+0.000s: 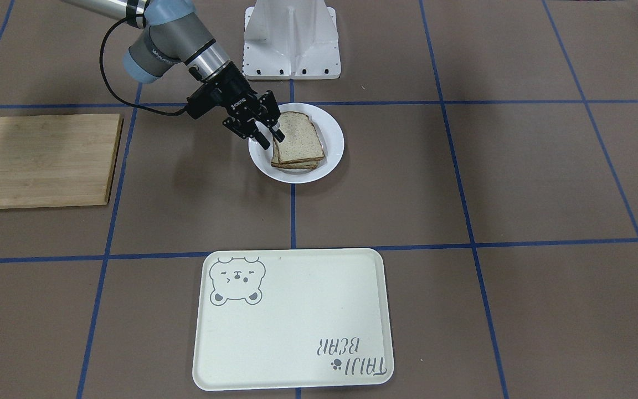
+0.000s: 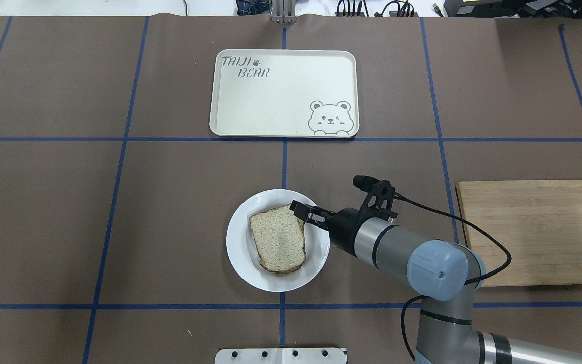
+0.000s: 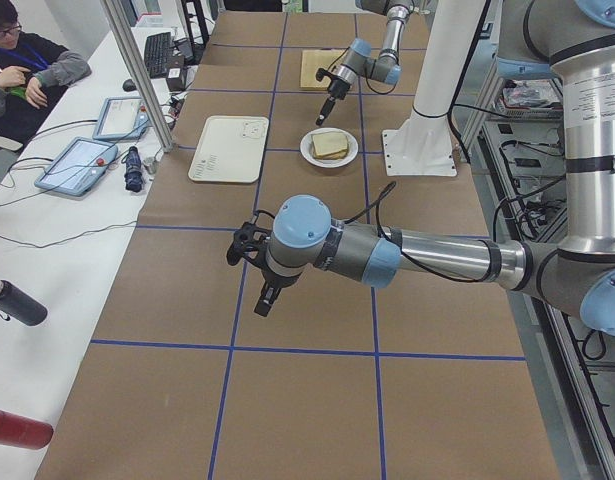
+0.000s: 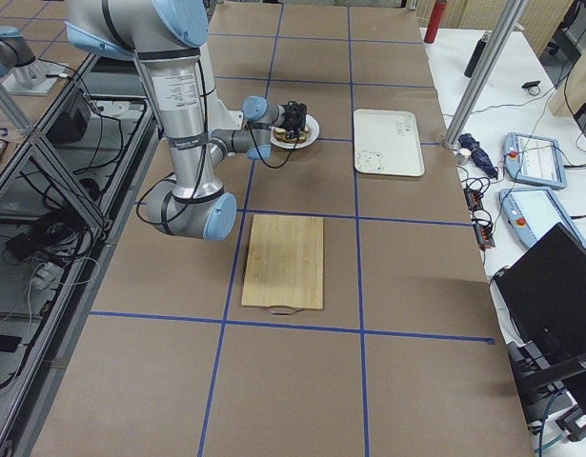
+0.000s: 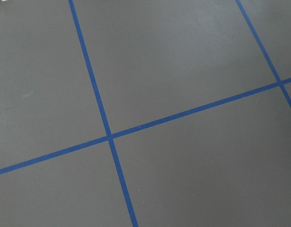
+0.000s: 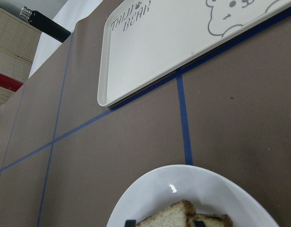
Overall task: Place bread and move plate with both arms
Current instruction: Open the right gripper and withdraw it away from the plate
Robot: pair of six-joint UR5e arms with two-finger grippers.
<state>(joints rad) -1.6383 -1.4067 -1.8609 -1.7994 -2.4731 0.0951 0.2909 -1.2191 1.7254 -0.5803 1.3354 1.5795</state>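
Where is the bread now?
In the overhead view the bread lies on the white plate, nearer the robot than the tray, the right gripper at its corner.

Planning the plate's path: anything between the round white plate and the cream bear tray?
No objects: overhead view shows only brown table covering and blue tape lines between the round white plate and cream rectangular tray.

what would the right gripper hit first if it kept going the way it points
The bread, most likely: the right gripper slants down onto its edge on the plate; whether it already touches is unclear.
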